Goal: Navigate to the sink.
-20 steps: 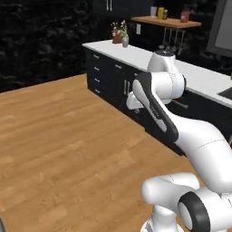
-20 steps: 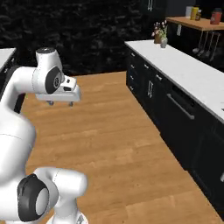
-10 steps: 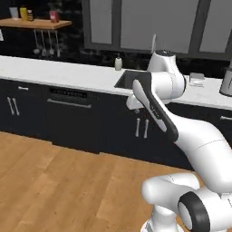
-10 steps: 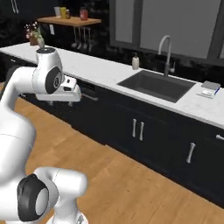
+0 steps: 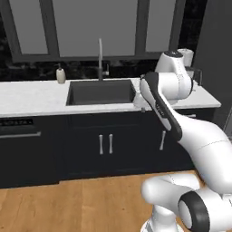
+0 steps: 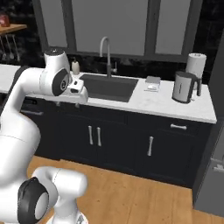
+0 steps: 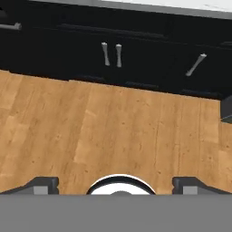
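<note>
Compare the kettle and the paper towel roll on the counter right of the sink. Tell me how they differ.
The kettle is grey metal with a dark handle; the paper towel roll is plain white with no handle. The kettle stands nearer the counter's front edge, the roll behind it by the wall. The roll's top sits higher in the picture than the kettle's. Both stand upright on the white counter, right of the sink.

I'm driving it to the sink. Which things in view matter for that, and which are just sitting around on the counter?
Part of the job:
the sink, with its arched faucet

Just sitting about:
soap dispenser left of the basin
kettle on the counter to the right
paper towel roll behind the kettle
small dish beside the basin
</note>
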You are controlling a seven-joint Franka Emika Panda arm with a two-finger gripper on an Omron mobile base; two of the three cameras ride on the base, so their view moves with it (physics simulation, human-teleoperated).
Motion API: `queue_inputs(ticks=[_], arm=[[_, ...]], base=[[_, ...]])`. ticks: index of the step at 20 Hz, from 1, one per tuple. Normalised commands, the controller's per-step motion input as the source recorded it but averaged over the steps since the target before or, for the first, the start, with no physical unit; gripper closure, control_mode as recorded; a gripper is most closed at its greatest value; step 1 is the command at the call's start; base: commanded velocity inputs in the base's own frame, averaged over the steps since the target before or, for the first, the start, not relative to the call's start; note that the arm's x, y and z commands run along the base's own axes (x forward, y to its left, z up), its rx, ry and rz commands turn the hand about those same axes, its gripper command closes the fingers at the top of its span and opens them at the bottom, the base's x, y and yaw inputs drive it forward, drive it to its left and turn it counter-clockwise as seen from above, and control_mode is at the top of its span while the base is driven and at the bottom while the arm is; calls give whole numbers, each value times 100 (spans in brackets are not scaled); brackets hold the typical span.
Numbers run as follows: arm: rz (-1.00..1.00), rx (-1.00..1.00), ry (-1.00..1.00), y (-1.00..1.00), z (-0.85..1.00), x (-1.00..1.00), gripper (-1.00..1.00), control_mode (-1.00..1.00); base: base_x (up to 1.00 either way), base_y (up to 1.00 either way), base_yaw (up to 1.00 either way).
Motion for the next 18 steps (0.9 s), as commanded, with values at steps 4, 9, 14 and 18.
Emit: queue_inputs(ticks=[4,9,14,18], arm=[[0,0,0,0,0,0,-100,100],[0,0,0,0,0,0,-100,100],[0,0,0,0,0,0,-100,100],[0,0,0,0,0,0,-100,100]], base=[[100,100,-32],[100,85,-6],[100,18,0],[98,2,-2]])
